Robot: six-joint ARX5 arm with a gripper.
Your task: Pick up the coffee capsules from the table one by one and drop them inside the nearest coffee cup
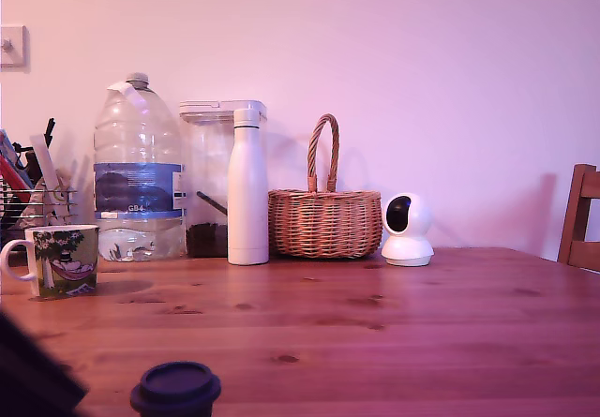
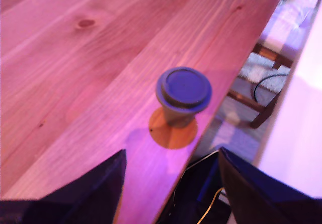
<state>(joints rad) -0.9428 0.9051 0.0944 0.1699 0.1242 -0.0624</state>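
The claw (image 2: pixel 171 183) hangs wide open and empty above the pod (image 2: pixel 183 95), which stands near the table (image 2: pixel 75 73) edge. It should descend centred over the rim, since a nudge could tip the pod off.

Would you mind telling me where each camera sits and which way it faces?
Exterior view: low at table height, facing the wall, mug and bottles; a dark corner may be the arm.
Wrist view: on the arm, looking down at the capsule near the table edge; open end effector fingers show.
Shared: capsule and table.
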